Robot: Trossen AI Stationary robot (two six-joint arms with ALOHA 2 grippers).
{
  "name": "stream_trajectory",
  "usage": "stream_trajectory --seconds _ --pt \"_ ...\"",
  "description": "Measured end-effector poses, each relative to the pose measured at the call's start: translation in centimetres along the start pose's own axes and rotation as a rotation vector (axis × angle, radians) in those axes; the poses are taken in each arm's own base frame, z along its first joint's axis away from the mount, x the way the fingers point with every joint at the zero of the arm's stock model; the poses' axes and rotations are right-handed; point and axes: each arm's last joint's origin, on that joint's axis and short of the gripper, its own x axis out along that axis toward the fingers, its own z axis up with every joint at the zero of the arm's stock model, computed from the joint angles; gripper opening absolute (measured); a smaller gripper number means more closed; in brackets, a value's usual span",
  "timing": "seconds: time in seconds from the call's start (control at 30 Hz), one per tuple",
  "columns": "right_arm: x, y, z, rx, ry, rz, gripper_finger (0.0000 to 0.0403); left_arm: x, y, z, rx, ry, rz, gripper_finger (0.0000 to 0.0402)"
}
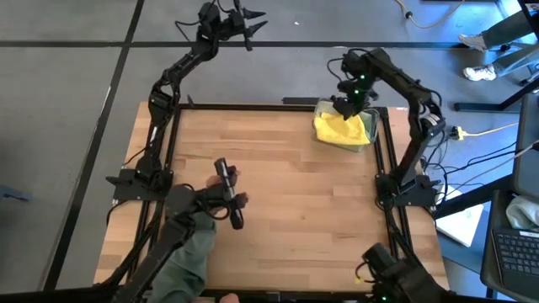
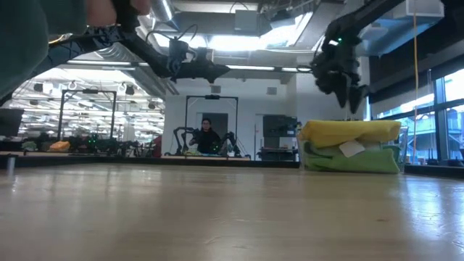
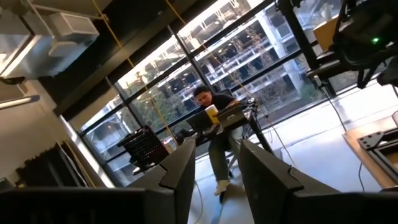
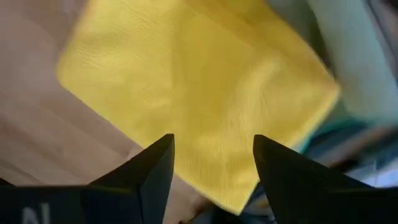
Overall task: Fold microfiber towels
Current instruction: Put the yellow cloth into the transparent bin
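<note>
Clear plastic bin [image 1: 376, 126]: stands at the far right corner of the wooden table [image 1: 278, 194]; serves as the landmark here.

Yellow microfiber towel [image 1: 339, 129]: lies on top of the bin's contents, spilling over the bin's rim toward the table centre. In the low view it [image 2: 348, 131] crowns the pile.

Bright green towel [image 2: 348, 161]: in the bin, under the yellow one, with a small white tag showing on it.

Pale green cloth [image 4: 354, 56]: just beside the yellow towel [image 4: 199, 93] in the right wrist view, partly out of sight.

Right gripper [image 1: 346, 104]: hangs directly above the bin, over the yellow towel's far edge, apart from the cloth. Fingers about half open, grasping nothing; in the right wrist view the yellow towel fills the gap between them.

Left gripper [image 1: 244, 25]: raised beyond the table's far edge, well left of the bin, out over the floor. Fingers parted, empty.

Person: seated at a desk in the room behind, seen in the left wrist view [image 3: 214, 124].
</note>
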Motion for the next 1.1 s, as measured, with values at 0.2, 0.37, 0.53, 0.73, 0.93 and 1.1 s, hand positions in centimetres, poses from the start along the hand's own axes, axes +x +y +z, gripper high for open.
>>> stream_trajectory --seconds 0.2,0.37,0.53,0.73,0.93,1.1 --pt "1.1 -1.4 -3.1 0.154 0.036 0.015 0.0221 0.4 -0.4 0.2 -0.007 -0.012 -0.028 0.0119" --pt "3.9 -2.7 -5.7 0.244 0.064 0.075 0.0233 0.5 -0.6 0.2 -0.011 -0.02 -0.045 0.0119" --pt "5.8 -3.6 -6.3 0.287 0.013 0.15 0.0276 0.6 -0.6 0.2 -0.012 -0.021 -0.047 0.0119" --pt "5.8 -3.8 -6.2 0.332 -0.011 0.166 0.0322 0.8 -0.8 0.3 -0.013 -0.024 -0.051 0.0119" --pt "5.5 -3.6 -5.9 0.315 -0.036 0.182 0.0334 0.8 -0.8 0.3 -0.013 -0.024 -0.052 0.0119" --pt "2.2 -2.0 -5.0 0.134 -0.201 0.161 0.0335 0.8 -0.9 0.4 -0.016 -0.026 -0.058 0.0119"
